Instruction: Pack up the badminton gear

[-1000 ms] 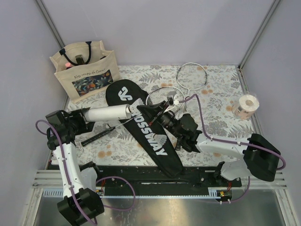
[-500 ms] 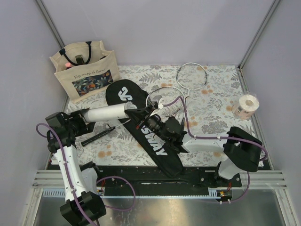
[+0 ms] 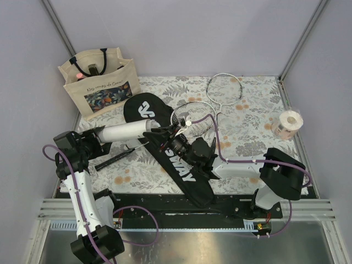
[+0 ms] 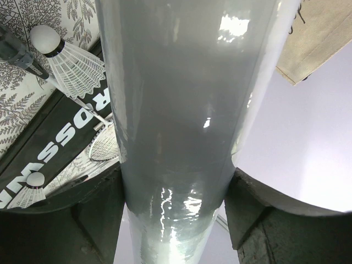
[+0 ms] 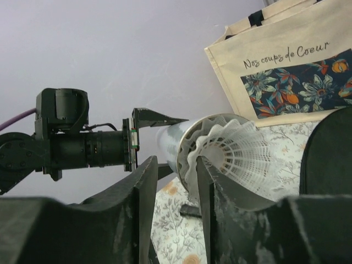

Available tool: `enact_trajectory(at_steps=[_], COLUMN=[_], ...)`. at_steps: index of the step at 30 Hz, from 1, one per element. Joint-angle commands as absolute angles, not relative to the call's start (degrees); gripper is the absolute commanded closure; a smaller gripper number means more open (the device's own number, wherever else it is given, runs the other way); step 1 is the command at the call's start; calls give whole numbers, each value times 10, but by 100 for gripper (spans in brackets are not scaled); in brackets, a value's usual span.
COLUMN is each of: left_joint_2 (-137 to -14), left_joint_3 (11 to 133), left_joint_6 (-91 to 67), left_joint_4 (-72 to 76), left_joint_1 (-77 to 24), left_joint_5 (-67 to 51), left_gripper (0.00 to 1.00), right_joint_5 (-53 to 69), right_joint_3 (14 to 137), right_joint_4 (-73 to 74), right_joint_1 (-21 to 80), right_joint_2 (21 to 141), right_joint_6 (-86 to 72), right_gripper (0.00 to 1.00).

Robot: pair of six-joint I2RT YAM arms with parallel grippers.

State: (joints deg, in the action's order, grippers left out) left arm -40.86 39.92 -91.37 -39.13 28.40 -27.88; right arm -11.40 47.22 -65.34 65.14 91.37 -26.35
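Note:
My left gripper (image 3: pixel 102 136) (image 4: pixel 176 217) is shut on the long white tube (image 3: pixel 127 131) (image 4: pixel 176 99) and holds it level above the table, its open end pointing right. My right gripper (image 3: pixel 166 133) (image 5: pixel 177 181) is at that open end, its jaws apart. A white shuttlecock (image 5: pixel 236 154) sits in the tube's mouth (image 5: pixel 192 143), skirt outward, its rim against the right fingertip (image 5: pixel 204 170). The black CROSSWAY cover (image 3: pixel 184 170) lies diagonally below. Two white-framed rackets (image 3: pixel 225 88) (image 3: pixel 192 114) lie behind it. One more shuttlecock rests on the cover.
The beige floral tote bag (image 3: pixel 99 82) stands at the back left. A pale tape roll (image 3: pixel 289 124) sits at the right edge. A dark racket handle (image 3: pixel 115 159) lies on the floral cloth under the tube. Walls close the left, back and right sides.
My right gripper has moved left over the cover to the tube's open end. The left arm and the tube have hardly moved.

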Motion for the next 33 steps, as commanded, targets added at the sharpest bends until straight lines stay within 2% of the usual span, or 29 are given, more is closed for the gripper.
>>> enact_trajectory(at_steps=[1, 7, 15, 18, 25, 33], left_joint_2=[-407, -410, -404, -407, -410, -405], left_joint_3=[417, 420, 419, 418, 445, 496], left_joint_6=[-923, -926, -927, -929, -944, -961], left_joint_4=[-360, -355, -349, -313, -301, -294], left_joint_1=[283, 284, 285, 283, 284, 284], left_joint_5=[-301, -303, -315, -331, -336, -330], left_gripper=[48, 48, 48, 49, 49, 49], right_joint_5=[-124, -119, -144, -156, -142, -14], right_joint_3=[461, 446, 454, 454, 345, 432], right_joint_4=[-614, -555, -416, -341, -499, -502], right_joint_1=[657, 656, 628, 595, 540, 490], right_joint_2=[850, 782, 737, 737, 769, 932], right_joint_6=[-270, -258, -252, -300, -404, -473], right_gripper=[54, 41, 39, 31, 31, 33])
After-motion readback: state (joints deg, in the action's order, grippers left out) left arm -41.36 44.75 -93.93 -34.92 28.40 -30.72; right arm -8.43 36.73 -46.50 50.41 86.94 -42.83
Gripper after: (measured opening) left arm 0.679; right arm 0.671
